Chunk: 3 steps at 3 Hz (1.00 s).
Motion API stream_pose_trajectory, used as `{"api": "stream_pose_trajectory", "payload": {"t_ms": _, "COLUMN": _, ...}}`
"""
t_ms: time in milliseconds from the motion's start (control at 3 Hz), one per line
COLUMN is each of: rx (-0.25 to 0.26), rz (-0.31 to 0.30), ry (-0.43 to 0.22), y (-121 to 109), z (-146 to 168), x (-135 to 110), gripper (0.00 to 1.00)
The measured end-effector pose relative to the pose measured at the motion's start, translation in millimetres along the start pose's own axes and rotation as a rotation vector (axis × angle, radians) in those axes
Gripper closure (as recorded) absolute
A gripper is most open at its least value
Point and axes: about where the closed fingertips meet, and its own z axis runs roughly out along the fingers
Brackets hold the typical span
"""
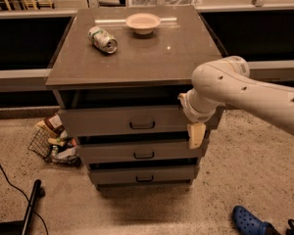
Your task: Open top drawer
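The top drawer (pixel 112 122) is the widest grey-brown front under the cabinet's top, with a small dark loop handle (pixel 142 125) at its centre. A dark gap shows above the front. My gripper (pixel 196 135) hangs from the white arm (pixel 235 87) at the drawer's right end, to the right of the handle and apart from it. It overlaps the right edge of the top and middle fronts. Two narrower drawer fronts (pixel 143 153) sit below.
On the cabinet top (pixel 152 58) lie a tipped can (pixel 102 38) and a pale bowl (pixel 143 22). A wire basket of litter (pixel 54 143) sits on the floor at the left. A blue shoe (pixel 250 222) lies at bottom right, and a black cable and pole (pixel 27 209) at bottom left.
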Motion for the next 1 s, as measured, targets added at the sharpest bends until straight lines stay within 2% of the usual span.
{"api": "stream_pose_trajectory", "payload": {"t_ms": 333, "rx": -0.002, "rz": -0.023, "ry": -0.012, "y": -15.0, "z": 11.6, "x": 1.2, "gripper": 0.0}}
{"api": "stream_pose_trajectory", "payload": {"t_ms": 667, "rx": -0.021, "rz": -0.004, "ry": -0.032, "y": -28.8, "z": 20.2, "x": 3.0, "gripper": 0.0}}
{"api": "stream_pose_trajectory", "payload": {"t_ms": 1000, "rx": -0.048, "rz": 0.05, "ry": -0.059, "y": -35.7, "z": 31.6, "x": 7.2, "gripper": 0.0}}
